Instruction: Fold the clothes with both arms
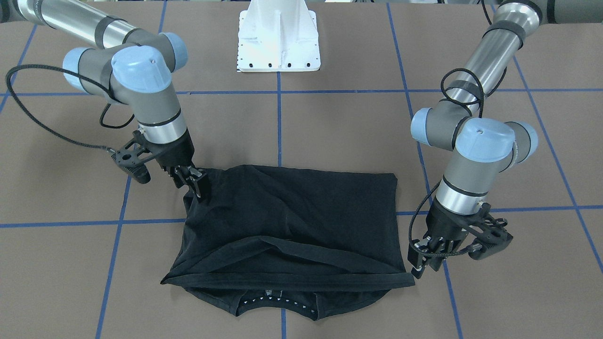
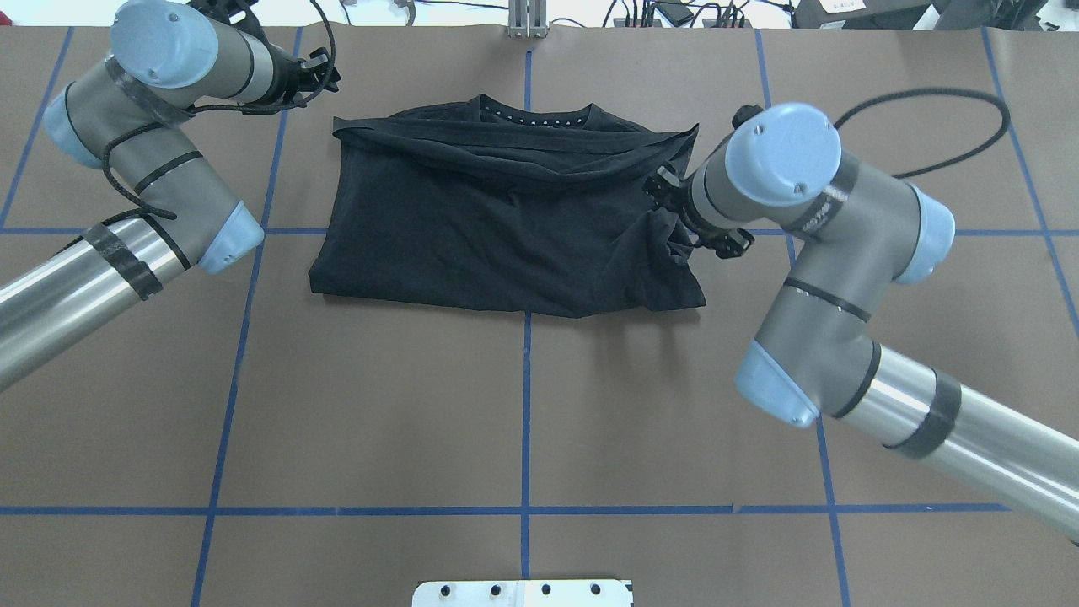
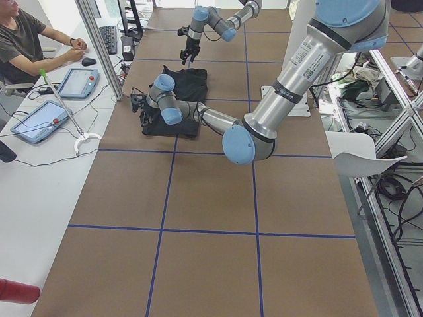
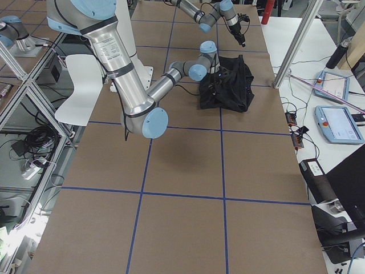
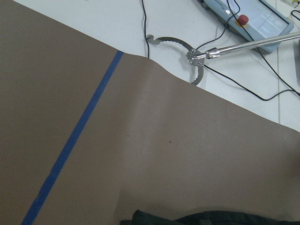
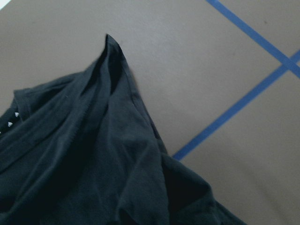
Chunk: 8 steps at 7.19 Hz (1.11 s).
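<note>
The right gripper (image 1: 197,187) is open and empty above an edge of the black t-shirt (image 1: 292,221), while the left gripper (image 1: 424,266) hangs parted and empty beside another corner.

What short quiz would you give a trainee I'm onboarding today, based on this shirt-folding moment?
1. True or false: the t-shirt's collar points toward the robot's white base.
2. Which has cloth bunched at its fingertips? A) left gripper B) right gripper C) neither
3. Fill in: the grid lines on the table are ___.
Key: 1 false, the collar lies on the side away from the base. 2 C; the left gripper stands beside the shirt's corner. 3 blue.
</note>
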{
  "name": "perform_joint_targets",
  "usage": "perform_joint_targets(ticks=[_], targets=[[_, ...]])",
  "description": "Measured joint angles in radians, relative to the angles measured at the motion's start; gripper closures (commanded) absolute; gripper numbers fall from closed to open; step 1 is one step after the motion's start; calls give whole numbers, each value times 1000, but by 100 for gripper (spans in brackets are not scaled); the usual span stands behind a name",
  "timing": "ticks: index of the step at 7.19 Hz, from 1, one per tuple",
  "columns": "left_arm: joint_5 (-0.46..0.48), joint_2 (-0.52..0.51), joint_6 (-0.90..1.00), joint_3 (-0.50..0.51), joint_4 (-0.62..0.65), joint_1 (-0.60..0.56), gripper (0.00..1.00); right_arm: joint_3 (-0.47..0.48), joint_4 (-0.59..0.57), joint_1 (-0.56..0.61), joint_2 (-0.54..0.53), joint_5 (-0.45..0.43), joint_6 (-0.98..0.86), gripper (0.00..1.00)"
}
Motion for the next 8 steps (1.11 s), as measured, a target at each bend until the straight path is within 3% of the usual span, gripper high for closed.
perform_joint_targets(ticks=[2,4,8], targets=[[26,2,2,-4,1,-1,42,40,6,-77,-61,-80,51,21],[43,6,3,-9,1,-2,42,30,9,-103,-73,-93,56,23],[66,14,3,-21,2,-2,41,-49,9,-96,3,-116,-29,26]])
